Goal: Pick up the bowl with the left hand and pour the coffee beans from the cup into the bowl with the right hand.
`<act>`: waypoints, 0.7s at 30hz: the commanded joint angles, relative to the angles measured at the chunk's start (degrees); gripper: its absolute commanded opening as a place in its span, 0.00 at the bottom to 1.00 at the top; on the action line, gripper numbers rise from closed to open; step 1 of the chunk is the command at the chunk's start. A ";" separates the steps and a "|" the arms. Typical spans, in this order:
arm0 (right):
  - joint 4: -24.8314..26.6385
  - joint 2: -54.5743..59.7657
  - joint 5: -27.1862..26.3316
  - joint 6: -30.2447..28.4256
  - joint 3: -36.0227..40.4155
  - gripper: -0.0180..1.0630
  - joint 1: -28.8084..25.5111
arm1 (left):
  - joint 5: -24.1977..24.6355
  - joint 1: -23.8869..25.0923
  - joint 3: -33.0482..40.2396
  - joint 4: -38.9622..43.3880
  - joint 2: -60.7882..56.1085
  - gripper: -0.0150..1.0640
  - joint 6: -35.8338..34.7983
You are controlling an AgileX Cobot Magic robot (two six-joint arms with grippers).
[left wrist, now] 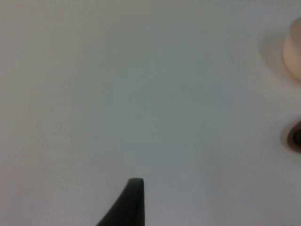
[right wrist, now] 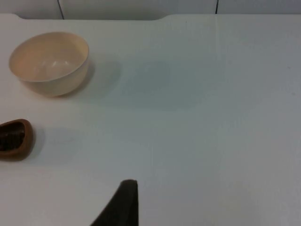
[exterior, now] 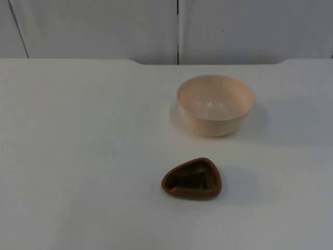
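Observation:
A beige bowl (exterior: 215, 104) stands upright and empty on the white table, right of centre. In front of it sits a small brown cup (exterior: 192, 178) with a rounded triangular rim, filled with dark coffee beans. My left gripper (left wrist: 130, 203) hangs over bare table, well away from both; the bowl's edge (left wrist: 294, 55) and the cup's edge (left wrist: 296, 137) lie off to its side. My right gripper (right wrist: 123, 204) also hangs over bare table on the other side, with the bowl (right wrist: 49, 62) and the cup (right wrist: 14, 139) some way off. Neither gripper touches anything.
The white table top (exterior: 78, 156) ends at a grey partition wall (exterior: 104, 28) behind the bowl. Wide open surface lies to the left and right of the two objects.

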 commanded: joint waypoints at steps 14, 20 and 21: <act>-0.03 -0.24 -0.17 -0.25 0.14 0.99 -0.33 | -4.70 -0.13 -2.90 -10.40 10.34 0.94 5.20; -0.03 -0.24 -0.17 -0.25 0.14 0.99 -0.33 | -4.61 -0.13 -8.00 -10.49 14.13 0.94 6.19; -0.03 -0.24 -0.17 -0.25 0.14 0.99 -0.33 | -4.61 -0.13 -9.10 -10.49 14.83 0.94 6.71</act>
